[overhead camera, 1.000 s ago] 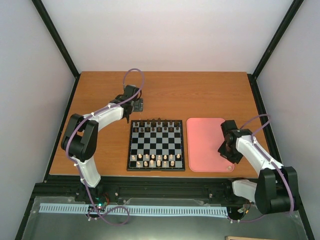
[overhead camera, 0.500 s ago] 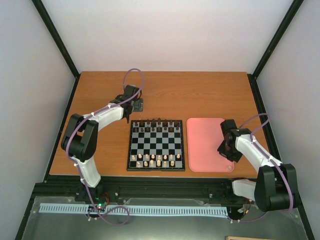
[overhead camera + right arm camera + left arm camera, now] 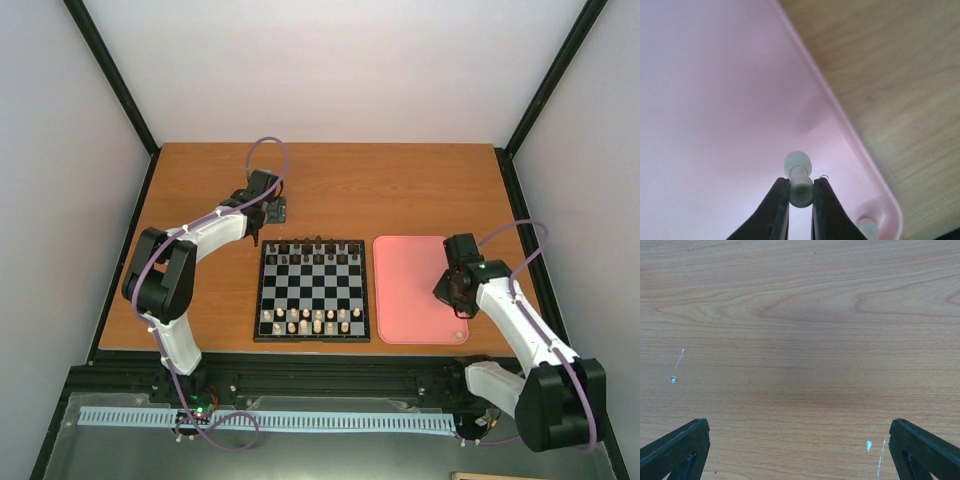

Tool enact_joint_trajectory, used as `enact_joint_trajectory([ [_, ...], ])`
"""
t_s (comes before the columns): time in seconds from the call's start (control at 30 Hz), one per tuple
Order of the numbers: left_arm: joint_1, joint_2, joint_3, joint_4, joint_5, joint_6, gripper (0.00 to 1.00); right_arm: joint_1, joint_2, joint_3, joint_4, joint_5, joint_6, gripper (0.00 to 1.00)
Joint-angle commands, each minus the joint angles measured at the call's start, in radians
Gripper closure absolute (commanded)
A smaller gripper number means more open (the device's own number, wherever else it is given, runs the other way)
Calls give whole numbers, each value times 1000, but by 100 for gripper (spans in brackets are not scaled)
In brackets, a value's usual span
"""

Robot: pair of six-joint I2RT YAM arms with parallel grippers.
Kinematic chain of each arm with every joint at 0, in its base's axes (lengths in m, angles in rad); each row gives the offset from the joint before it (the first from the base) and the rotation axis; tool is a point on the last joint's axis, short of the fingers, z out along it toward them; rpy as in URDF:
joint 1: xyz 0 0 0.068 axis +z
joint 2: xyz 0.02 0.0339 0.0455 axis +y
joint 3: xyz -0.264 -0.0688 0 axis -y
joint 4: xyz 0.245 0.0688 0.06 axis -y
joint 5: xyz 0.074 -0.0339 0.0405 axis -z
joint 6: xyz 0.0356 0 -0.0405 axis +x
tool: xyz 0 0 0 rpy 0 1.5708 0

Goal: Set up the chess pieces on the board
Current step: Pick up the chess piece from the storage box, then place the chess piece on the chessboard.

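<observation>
Cream plastic is what my right pincer (image 3: 800, 196) is clenched on: one small chess piece (image 3: 798, 165), round-headed like a pawn, pinched below its head at the bottom centre of the wrist view and hanging over the pink tray (image 3: 715, 100). I judge this one picked but not yet placed. A second cream piece (image 3: 868, 229) lies in the tray's corner at the lower right of that view, just beside the rim; it is left to fetch. Whether more lie on the tray I cannot tell, since my arm covers part of it from above.

The board (image 3: 312, 285) sits in the middle of the top view, just beside the tray on its left. Its near rows already carry pale pieces (image 3: 310, 320), with gaps among them as far as I can make out; they are too small to count. Along the far edge stand dark pieces (image 3: 312, 250). The middle squares are bare.

My left pincer (image 3: 797, 442) is spread wide over bare wooden table (image 3: 800, 315), in the upper left of the top view beyond the board's far corner, holding nothing and well apart from my route. What I must not knock are the standing pale pieces themselves.
</observation>
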Motion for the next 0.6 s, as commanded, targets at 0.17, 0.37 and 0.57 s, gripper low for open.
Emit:
enact_joint_trajectory([
  [0.17,9,-19,30,-2,-20,17,0,394,25,269,10,66,-23,97],
  [0.37,9,-25,28,-9,-12,16,0,675,246,492,35,59,-105,97],
  [0.57,9,-25,30,-13,-7,14,0,901,508,777,-22,38,-207,97],
])
